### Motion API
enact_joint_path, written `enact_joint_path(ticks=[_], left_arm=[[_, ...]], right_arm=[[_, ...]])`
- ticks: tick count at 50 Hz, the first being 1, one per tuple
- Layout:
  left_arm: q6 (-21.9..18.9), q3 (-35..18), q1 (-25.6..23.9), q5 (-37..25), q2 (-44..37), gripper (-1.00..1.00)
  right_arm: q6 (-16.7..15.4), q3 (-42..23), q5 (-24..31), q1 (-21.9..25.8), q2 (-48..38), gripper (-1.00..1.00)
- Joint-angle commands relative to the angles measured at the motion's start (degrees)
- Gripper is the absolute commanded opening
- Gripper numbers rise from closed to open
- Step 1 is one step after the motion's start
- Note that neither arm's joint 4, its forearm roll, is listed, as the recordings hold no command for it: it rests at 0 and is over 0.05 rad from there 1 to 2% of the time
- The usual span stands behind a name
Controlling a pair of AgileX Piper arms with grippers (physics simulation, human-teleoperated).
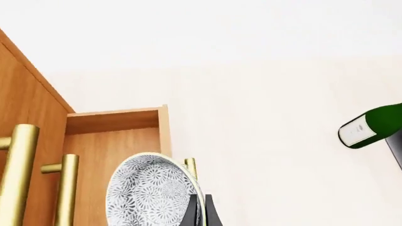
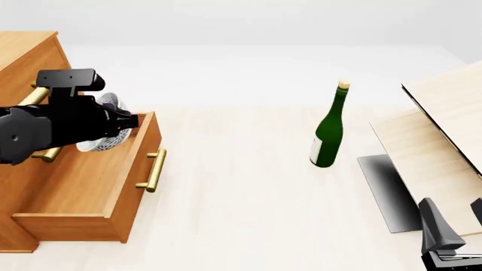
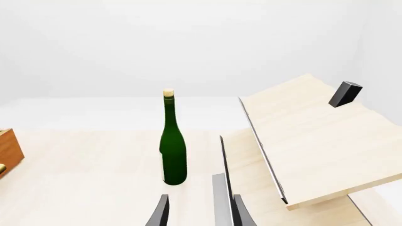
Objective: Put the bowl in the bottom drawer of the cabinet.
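Your left gripper (image 1: 199,212) has its jaws clamped on the rim of the speckled bowl (image 1: 150,190), which hangs tilted over the pulled-out bottom drawer (image 2: 113,175) of the cabinet (image 2: 26,59), near the drawer's far front corner. So the drawer is open, the pick and carry are done; what's left is lowering, letting go, pulling the arm out, and maybe shutting the drawer. I can't tell if the bowl touches the drawer floor yet. Your right gripper (image 3: 197,212) sits idle, jaws apart, nothing between them, with the green bottle (image 2: 328,132) well ahead of it.
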State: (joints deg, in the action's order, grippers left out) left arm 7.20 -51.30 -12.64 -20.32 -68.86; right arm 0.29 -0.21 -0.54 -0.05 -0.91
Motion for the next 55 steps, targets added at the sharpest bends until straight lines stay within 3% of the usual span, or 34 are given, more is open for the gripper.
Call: enact_joint_path(ticks=[1, 55], left_arm=[[-0.1, 3.7, 2.9, 1.3, 2.5, -1.00], [1.8, 7.8, 6.1, 7.1, -3.1, -1.00]], right_arm=[[0.0, 0.0, 0.0, 0.0, 0.0, 1.00], [0.0, 0.0, 0.0, 0.0, 0.0, 1.00]])
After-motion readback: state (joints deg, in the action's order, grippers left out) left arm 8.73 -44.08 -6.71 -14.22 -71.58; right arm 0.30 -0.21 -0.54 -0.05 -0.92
